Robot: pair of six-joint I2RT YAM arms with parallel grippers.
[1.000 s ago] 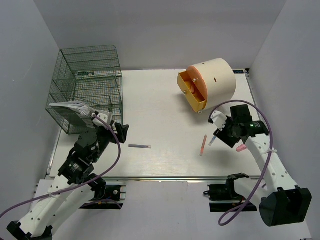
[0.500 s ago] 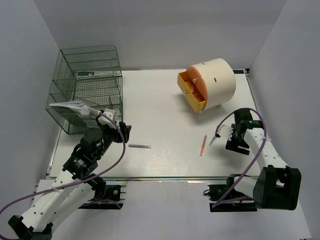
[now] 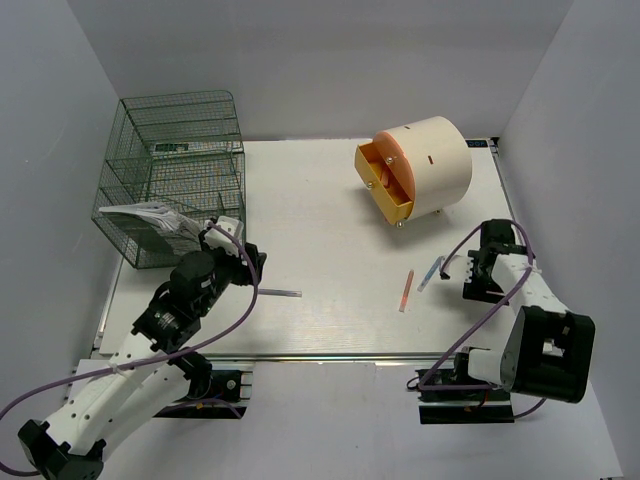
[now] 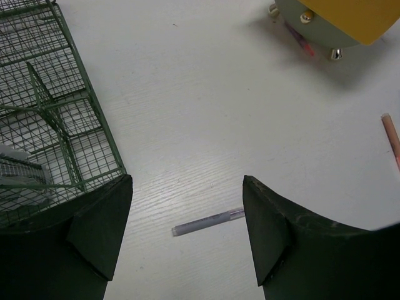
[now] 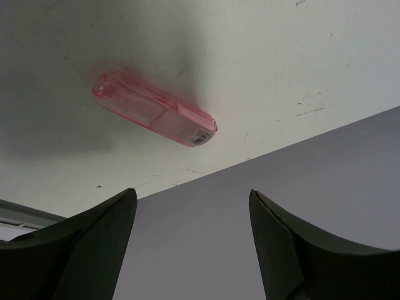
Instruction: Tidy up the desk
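Note:
The desk (image 3: 320, 215) is the wide white tabletop. A grey pen (image 3: 278, 292) lies near its front left. In the left wrist view this grey pen (image 4: 209, 221) lies on the desk (image 4: 206, 94) between and beyond my fingertips. My left gripper (image 3: 242, 252) hovers open well above and behind it, holding nothing. My right gripper (image 3: 478, 280) is at the desk's right edge, open and holding nothing. In the right wrist view a pink translucent stick (image 5: 153, 117) lies on the desk (image 5: 262, 56) ahead of my open right gripper (image 5: 190, 250).
A green wire rack (image 3: 175, 170) holding papers (image 3: 140, 215) stands at the back left. A cream cylinder with an orange drawer (image 3: 415, 168) stands at the back right. A pink pen (image 3: 405, 290) and a blue-tipped pen (image 3: 432, 272) lie right of centre. Grey walls enclose the desk.
My right gripper swung right toward the desk's edge. My left gripper crept forward toward the grey pen.

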